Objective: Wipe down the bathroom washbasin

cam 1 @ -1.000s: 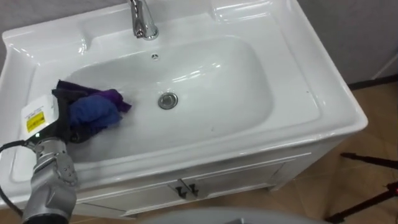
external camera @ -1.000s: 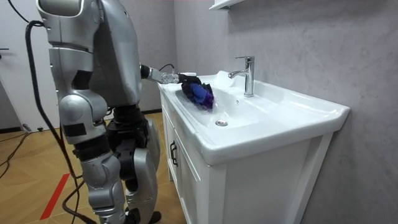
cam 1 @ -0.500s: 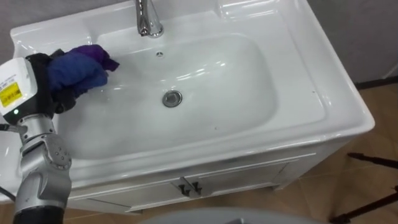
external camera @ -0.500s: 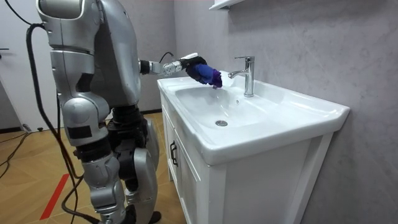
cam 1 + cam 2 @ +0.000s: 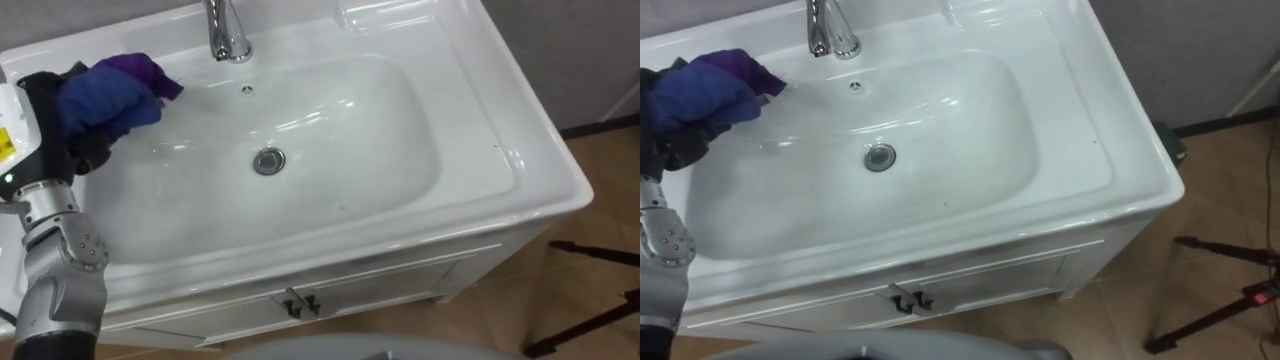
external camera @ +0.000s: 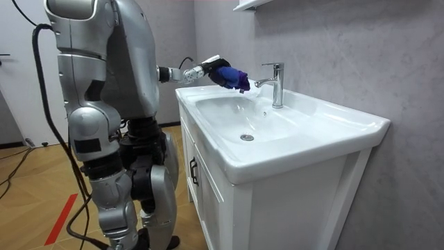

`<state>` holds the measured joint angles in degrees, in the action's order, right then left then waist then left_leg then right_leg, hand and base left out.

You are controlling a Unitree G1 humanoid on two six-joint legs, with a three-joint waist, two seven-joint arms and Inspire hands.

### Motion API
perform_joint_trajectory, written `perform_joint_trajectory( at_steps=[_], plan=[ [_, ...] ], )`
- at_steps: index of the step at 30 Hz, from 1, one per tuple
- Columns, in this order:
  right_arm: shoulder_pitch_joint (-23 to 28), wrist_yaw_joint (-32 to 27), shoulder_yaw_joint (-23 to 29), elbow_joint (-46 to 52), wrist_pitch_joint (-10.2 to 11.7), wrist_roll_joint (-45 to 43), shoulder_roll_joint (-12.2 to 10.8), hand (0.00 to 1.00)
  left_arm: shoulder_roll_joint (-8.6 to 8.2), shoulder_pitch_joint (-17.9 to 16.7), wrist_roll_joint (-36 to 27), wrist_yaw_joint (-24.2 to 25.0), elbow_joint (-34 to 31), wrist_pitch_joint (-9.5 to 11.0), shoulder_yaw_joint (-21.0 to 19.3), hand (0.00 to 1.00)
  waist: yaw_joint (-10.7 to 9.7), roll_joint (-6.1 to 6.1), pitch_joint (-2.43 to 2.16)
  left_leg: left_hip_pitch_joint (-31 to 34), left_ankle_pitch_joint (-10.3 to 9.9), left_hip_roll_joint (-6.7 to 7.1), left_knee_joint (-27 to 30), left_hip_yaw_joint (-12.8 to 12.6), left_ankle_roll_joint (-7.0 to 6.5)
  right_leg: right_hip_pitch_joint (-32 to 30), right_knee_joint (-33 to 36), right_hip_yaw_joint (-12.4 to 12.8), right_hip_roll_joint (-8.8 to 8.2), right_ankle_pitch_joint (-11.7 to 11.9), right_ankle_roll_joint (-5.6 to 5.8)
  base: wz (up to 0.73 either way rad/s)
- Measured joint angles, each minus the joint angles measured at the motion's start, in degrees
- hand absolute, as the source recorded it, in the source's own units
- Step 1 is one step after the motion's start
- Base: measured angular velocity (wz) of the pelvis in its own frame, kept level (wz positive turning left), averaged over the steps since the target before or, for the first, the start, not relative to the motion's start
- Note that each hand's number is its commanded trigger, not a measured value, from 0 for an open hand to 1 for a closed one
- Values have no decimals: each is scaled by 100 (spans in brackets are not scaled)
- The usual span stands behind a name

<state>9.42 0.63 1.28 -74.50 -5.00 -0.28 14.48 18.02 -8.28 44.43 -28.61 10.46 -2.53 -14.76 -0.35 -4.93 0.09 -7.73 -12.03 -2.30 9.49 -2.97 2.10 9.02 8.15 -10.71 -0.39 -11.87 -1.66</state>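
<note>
One second ago my left hand (image 5: 45,100), clenching the blue cloth (image 5: 105,95), was low in the basin (image 5: 340,150); now it's up near the tap (image 5: 228,38): stroke likely done.

Basin (image 5: 470,150): white, glossy, rect. w/ rounded bowl. Round metal drain (image 5: 268,161) at bowl centre, chrome tap (image 5: 228,35) on back rim.

Cloth (image 5: 108,98): blue + purple, bunched in wad, gripped by left robot hand (image 5: 45,115), fingers curled round it. Was over back-left part of bowl, left of tap, not touching it. Room view: cloth held clear above basin surface, purple end drooping twd tap.
</note>
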Motion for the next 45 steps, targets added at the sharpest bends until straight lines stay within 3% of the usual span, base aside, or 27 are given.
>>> perform_joint_trajectory(
  at_steps=[4,9,17,24,30,31,32,33,45],
  plan=[
    [140,0,11,92,-12,6,1,0,0,-16,-48,-26,64,-13,-113,100,146,-9,-9,-4,0,0,1,-1,0,2,10,-21,-5,0,1,1],
    [128,68,15,66,-109,6,4,0,0,-69,-566,-54,427,-152,-204,100,245,-62,-29,2,0,4,11,3,0,-10,41,-37,-17,-1,2,2],
    [137,211,121,93,-264,48,3,0,-2,-549,-1010,-54,597,-386,-429,100,272,-77,-79,-7,2,16,24,4,-3,-1,52,-38,-30,-6,10,0],
    [121,330,121,62,-356,40,5,0,-1,-556,-1003,-44,842,-589,-564,100,404,-111,-69,-1,2,24,23,38,-3,2,50,-46,-31,-10,16,0],
    [87,372,120,67,-387,49,6,0,-1,-561,-1004,-44,841,-624,-564,100,411,-92,-52,-4,2,34,14,40,-3,4,47,-44,-37,-16,25,0],
    [91,383,117,67,-390,53,6,0,-2,-561,-1004,-45,842,-626,-564,75,409,-81,-44,-4,3,34,13,41,-4,4,46,-44,-37,-17,26,0],
    [90,391,115,68,-392,56,5,0,-1,-561,-1006,-45,841,-629,-564,63,406,-87,-42,-3,2,35,13,41,-4,3,46,-44,-38,-17,27,0],
    [94,391,119,68,-393,57,6,0,-1,-560,-1006,-45,841,-629,-564,2,396,-86,-40,-1,2,37,13,40,-4,2,44,-44,-40,-19,28,0],
    [71,429,124,69,-381,55,8,0,-1,-556,-1006,-46,817,-622,-562,0,303,-98,-36,20,3,59,15,68,-5,11,42,-78,-57,-31,48,1]
  ],
)
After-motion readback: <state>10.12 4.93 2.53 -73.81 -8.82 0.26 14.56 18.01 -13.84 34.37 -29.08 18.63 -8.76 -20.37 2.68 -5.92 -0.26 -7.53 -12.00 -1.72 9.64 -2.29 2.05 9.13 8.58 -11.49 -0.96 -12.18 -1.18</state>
